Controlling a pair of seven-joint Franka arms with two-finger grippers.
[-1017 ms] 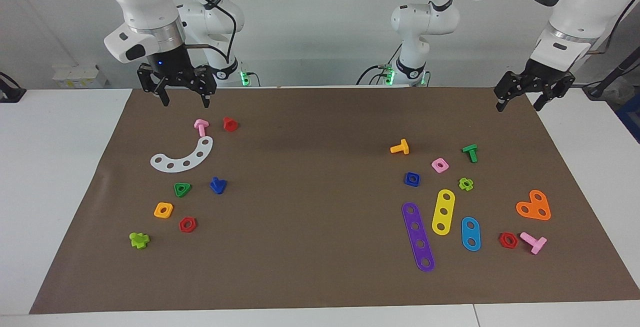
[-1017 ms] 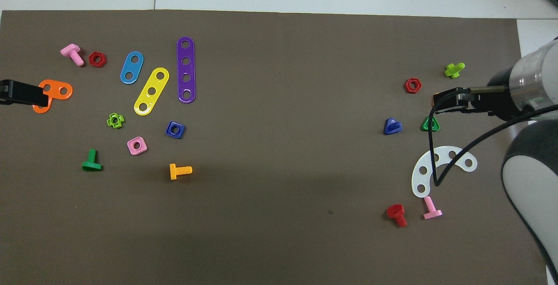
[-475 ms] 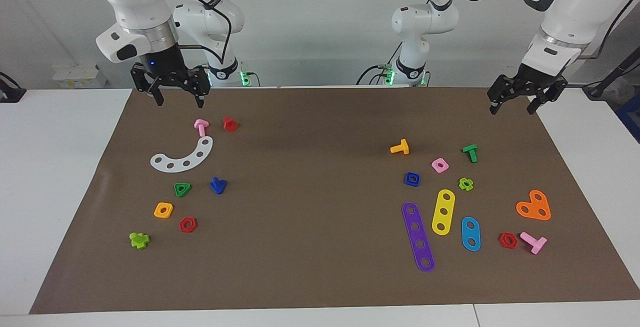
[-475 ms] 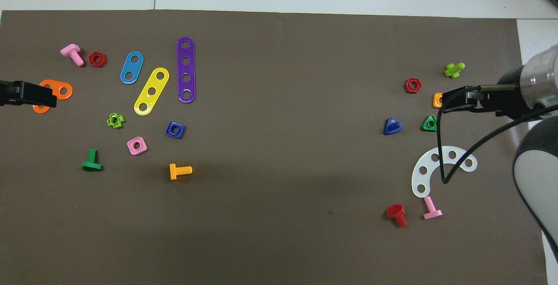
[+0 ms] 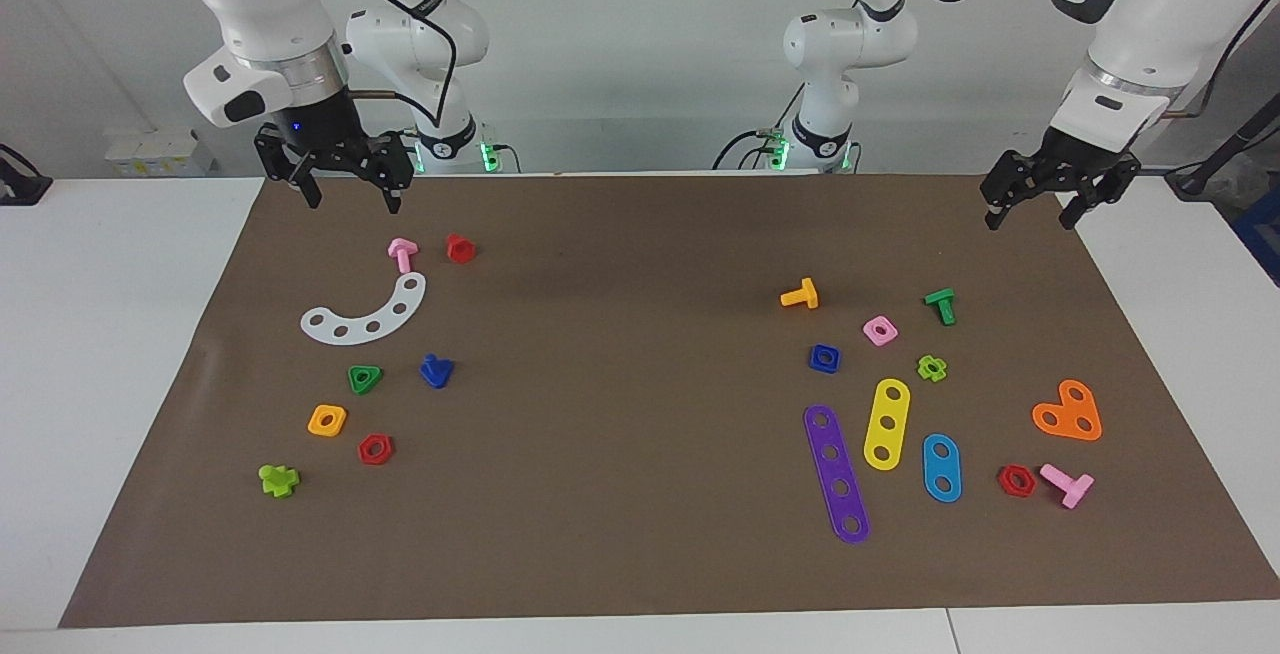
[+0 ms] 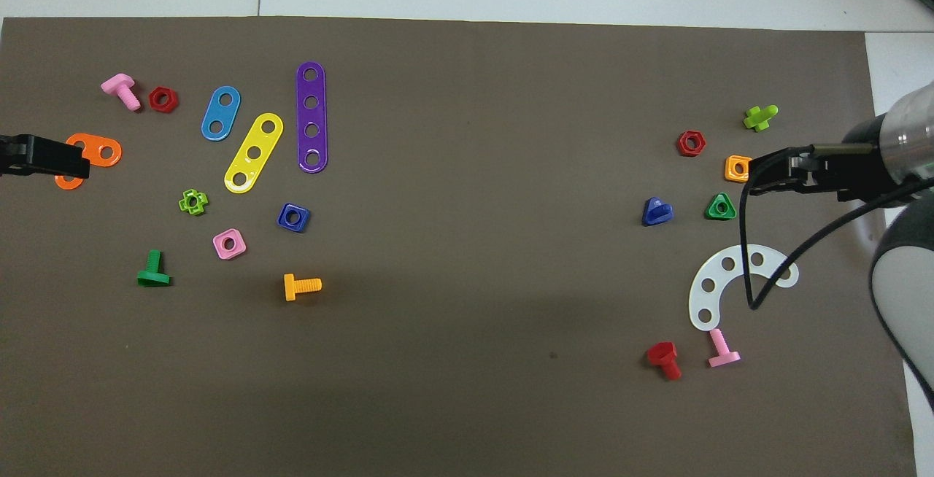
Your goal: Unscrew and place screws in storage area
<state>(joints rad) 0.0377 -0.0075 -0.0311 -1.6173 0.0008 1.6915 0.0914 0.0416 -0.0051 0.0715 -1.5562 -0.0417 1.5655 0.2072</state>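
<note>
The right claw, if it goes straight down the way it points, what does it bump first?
Probably only the bare brown mat: the right claw hangs open above its robot-side edge.

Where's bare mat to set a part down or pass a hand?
Widest free patch: mid-mat, between the blue bolt and the blue square nut. The mat strip farthest from the robots is bare too. Crowded: around the white arc and around the purple strip.

Facing camera looks from high across the table; overhead looks steeply down; both share the brown mat [image 5: 640, 234]
</note>
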